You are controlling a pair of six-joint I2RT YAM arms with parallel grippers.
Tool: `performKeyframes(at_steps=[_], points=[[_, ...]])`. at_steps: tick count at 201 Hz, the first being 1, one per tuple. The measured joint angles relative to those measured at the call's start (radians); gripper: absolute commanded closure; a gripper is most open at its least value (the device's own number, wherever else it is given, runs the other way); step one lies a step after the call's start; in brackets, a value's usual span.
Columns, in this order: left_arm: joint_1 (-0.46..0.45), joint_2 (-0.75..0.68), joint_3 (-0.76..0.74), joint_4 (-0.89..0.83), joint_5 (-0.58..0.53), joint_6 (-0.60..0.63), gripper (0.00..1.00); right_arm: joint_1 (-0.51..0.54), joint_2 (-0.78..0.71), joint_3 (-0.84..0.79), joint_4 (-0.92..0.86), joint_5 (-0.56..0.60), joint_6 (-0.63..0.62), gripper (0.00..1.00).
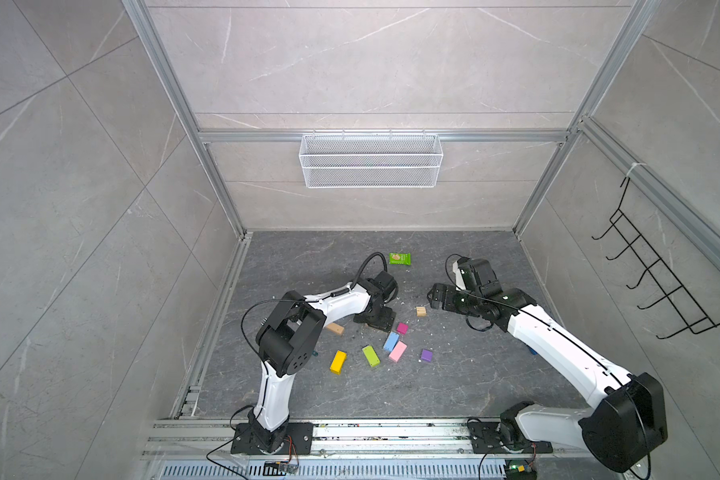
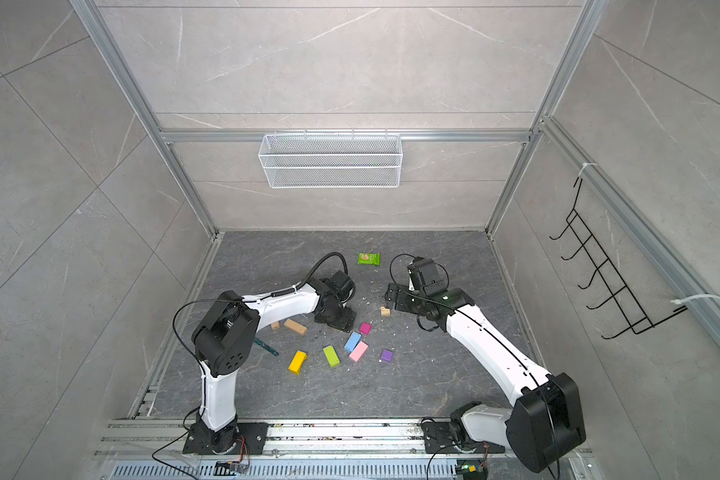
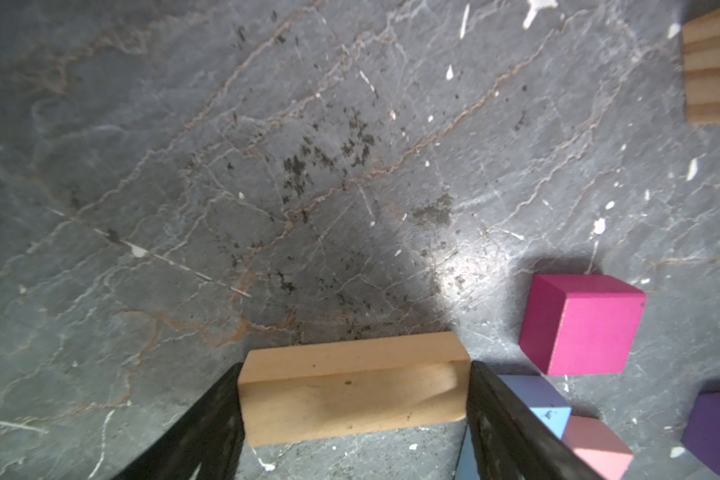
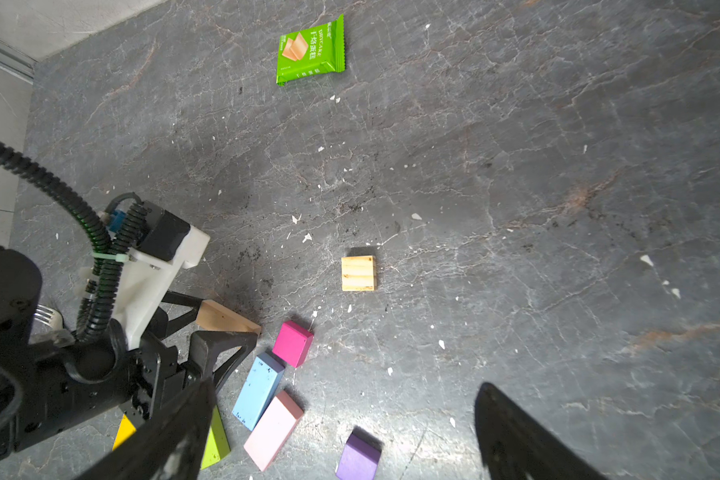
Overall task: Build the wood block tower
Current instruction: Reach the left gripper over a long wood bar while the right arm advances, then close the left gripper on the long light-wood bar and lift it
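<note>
left gripper (image 3: pixel 356 365): clamped. We see both fingers (image 3: pixel 217 415) pressed against the ends of a tan bar (image 3: pixel 350 399), which lies lengthwise between them.
tan bar position: just beside the magenta cube (image 1: pixel 402 328), on the left arm's side, low at the table (image 1: pixel 474 374). We cannot tell whether it is lifted.
right gripper (image 4: pixel 346 386): fingers spread wide with nothing between them. It is beyond the magenta cube, toward the back wall and the right arm's side.
small tan cube (image 1: pixel 421 311): near the magenta cube on its back-right side, close to the right gripper.
light blue bar (image 1: pixel 390 341): just in front of the magenta cube.
pink bar (image 1: pixel 398 351): alongside the light blue bar.
purple cube (image 1: pixel 426 355): near the magenta cube, front-right of it.
lime bar (image 1: pixel 371 356), yellow bar (image 1: pixel 338 362): front-left of the magenta cube, apart from each other.
second tan bar (image 2: pixel 295 326): well left of the magenta cube, beside the left arm.
stacking: we see each loose block lying singly on the table.
green snack packet (image 1: pixel 400 259): well behind the magenta cube.
</note>
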Motion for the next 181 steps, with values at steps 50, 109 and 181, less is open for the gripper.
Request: performKeyframes(at_steps=[50,109,181], points=[[-0.004,0.001,0.000,-0.020,-0.007,-0.002,0.15,0.000,0.001,0.000,0.007,-0.004,0.000,0.01],[-0.007,0.006,0.000,-0.027,-0.007,-0.010,0.19,0.000,0.001,0.000,0.007,-0.009,0.000,0.01],[-0.005,0.017,0.023,-0.041,-0.002,-0.061,0.48,0.000,0.001,0.000,0.007,-0.011,0.000,0.01]])
